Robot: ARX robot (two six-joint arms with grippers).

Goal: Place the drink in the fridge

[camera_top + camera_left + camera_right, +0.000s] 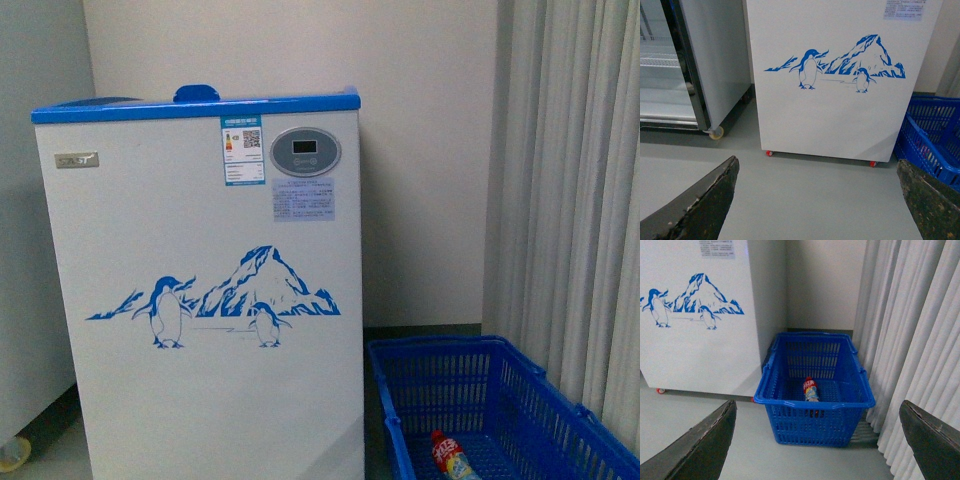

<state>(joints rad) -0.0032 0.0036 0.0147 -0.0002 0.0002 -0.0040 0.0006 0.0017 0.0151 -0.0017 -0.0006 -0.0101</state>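
1. the drink (452, 457) lies on its side at the bottom of a blue basket (470, 350). its red cap points toward the back wall.
2. in the right wrist view the drink (810, 389) is about in the middle of the basket (815, 403) floor. nothing is touching it.
3. the basket sits on the floor just beside the fridge (200, 300), on the fridge's right side. a pale curtain (580, 200) hangs on the other side of the basket.
4. the fridge is white with a blue rim on top. it has a blue picture of penguins and a mountain on the front. a grey oval panel (305, 151) and a sticker (242, 150) are near the top.
5. the fridge (840, 115) stands on small red wheels (769, 153). a tall grey cabinet (715, 65) is next to it on the other side.
6. you cannot tell from here if the fridge lid is slid open or closed.
7. the left gripper (816, 170) has its two fingers spread wide. it holds nothing and faces the fridge front, low down.
8. the right gripper (817, 405) also has its fingers spread wide. it holds nothing and faces the basket, well apart from the drink.
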